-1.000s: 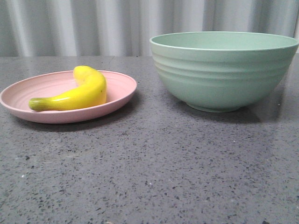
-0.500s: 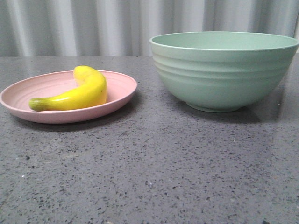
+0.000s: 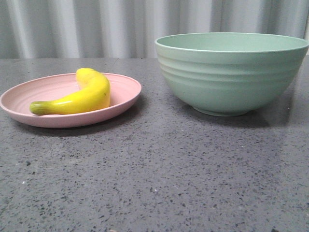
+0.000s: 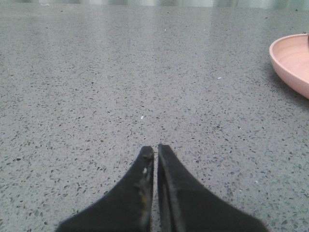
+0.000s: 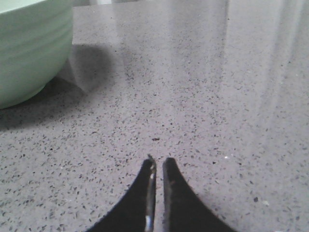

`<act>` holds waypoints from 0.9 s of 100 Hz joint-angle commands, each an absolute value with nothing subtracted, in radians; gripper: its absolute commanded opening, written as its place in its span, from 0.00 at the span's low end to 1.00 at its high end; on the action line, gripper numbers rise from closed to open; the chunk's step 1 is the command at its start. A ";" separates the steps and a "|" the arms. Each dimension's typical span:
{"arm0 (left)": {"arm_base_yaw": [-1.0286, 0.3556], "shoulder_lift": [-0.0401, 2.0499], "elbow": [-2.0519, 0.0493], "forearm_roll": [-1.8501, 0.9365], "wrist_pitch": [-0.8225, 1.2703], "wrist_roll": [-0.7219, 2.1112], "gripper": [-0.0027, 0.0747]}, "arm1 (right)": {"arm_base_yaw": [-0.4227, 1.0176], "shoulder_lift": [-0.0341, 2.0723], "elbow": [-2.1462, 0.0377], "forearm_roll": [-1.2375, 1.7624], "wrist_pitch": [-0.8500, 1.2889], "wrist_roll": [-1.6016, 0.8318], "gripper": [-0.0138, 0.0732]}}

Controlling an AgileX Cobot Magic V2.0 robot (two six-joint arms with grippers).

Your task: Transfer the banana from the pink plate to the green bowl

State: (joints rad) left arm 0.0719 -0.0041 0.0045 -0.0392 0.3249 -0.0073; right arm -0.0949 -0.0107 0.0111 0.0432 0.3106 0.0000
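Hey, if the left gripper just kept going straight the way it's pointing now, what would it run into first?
Probably nothing: ahead of the left gripper, which is shut, lies only bare table as far as its wrist view shows. The pink plate sits off to one side of that line.

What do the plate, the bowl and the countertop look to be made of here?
The pink plate and green bowl look like matte moulded plastic or fibre composite: even colour, no glaze shine, pressed rings and ridges. The countertop looks like polished speckled stone or an imitation, grey with dark flecks and soft reflections.
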 commanded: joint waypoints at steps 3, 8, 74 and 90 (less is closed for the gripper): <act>0.075 -0.034 0.011 -0.042 0.239 -0.013 0.01 | -0.103 -0.028 0.034 0.045 0.202 -0.009 0.10; 0.075 -0.034 0.011 -0.042 0.239 -0.013 0.01 | -0.103 -0.028 0.034 0.045 0.174 -0.009 0.10; 0.075 -0.034 0.011 -0.044 0.212 -0.013 0.01 | -0.103 -0.028 0.034 0.045 0.058 -0.009 0.10; 0.075 -0.034 0.011 -0.044 0.134 -0.013 0.01 | -0.103 -0.028 0.034 0.061 0.058 0.000 0.10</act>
State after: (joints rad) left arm 0.0719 -0.0041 0.0045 -0.0412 0.2602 -0.0073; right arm -0.0949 -0.0107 0.0111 0.0466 0.1441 0.0000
